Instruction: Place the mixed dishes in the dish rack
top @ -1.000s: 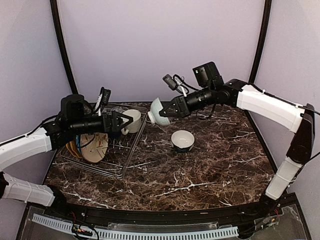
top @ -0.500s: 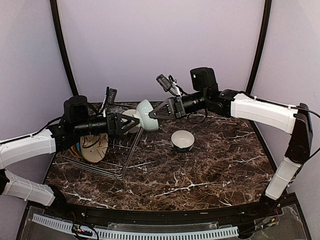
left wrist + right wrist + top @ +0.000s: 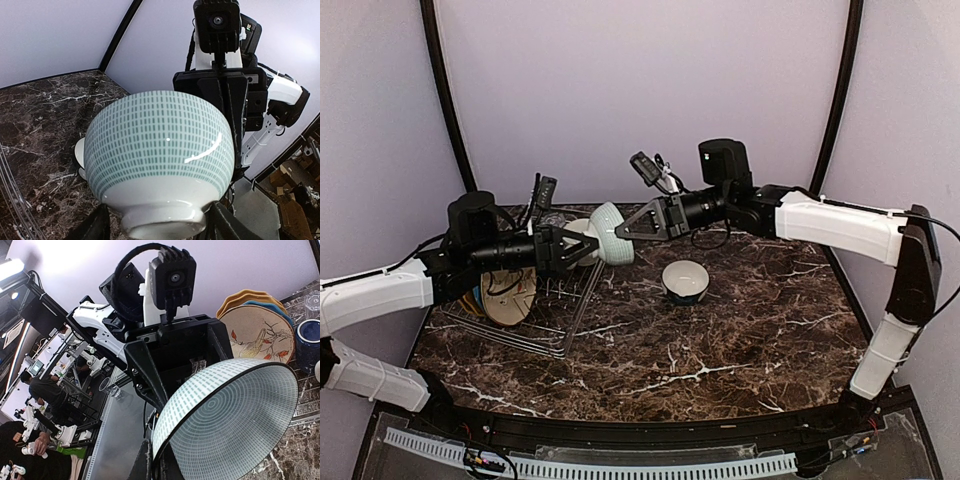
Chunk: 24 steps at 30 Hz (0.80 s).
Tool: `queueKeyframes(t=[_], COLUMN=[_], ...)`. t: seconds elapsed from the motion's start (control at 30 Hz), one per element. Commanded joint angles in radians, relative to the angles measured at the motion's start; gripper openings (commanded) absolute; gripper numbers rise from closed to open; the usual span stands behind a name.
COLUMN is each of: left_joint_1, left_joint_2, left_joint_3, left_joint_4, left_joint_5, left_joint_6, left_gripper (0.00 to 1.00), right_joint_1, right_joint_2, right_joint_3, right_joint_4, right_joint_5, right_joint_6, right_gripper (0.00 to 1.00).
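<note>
Your right gripper [image 3: 156,460] is pinched shut on the rim of the pale green, dash-patterned ceramic bowl [image 3: 160,145], holding it on its side in the air near the right edge of the flat dark wire dish rack [image 3: 535,338]. That turns the bowl's foot towards your left gripper [image 3: 586,248], whose fingers straddle the foot; whether they press it, I cannot tell. This looks like a handover, since the rack, with scalloped plates [image 3: 505,295] standing in it, sits on the left arm's side.
</note>
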Motion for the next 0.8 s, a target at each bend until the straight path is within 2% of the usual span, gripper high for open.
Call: queueKeyframes(t=[0.0,0.4,0.47,0.63,0.77], left_joint_1=[-0.004,-0.004,-0.004,-0.004,-0.004], left_joint_2=[0.01,-0.019,-0.031,-0.045,-0.05], left_joint_3=[-0.017,-0.047,-0.054,-0.074,-0.087], left_joint_4=[0.03,0.06,0.054,0.036,0.035], left_joint_5=[0.026,0.035,0.03,0.02,0.018], left_joint_6=[0.012,0.001,-0.002,-0.002,-0.01], left_gripper=[0.59,0.22,0.26,0.43,0.46], right_joint_1=[0.014,0.013,0.014,0.014,0.014], right_joint_2=[0.014,0.042,0.048,0.053,0.053], right_joint_3=[0.001,-0.001,0.0,0.001,0.004], right_joint_4=[0.101,0.15,0.163,0.206,0.213], right_joint_5=[-0.056,-0.068,-0.071,-0.081,-0.084], right_joint_6=[0.007,0.047,0.057,0.085,0.092], right_gripper=[0.0,0.0,0.0,0.0,0.0])
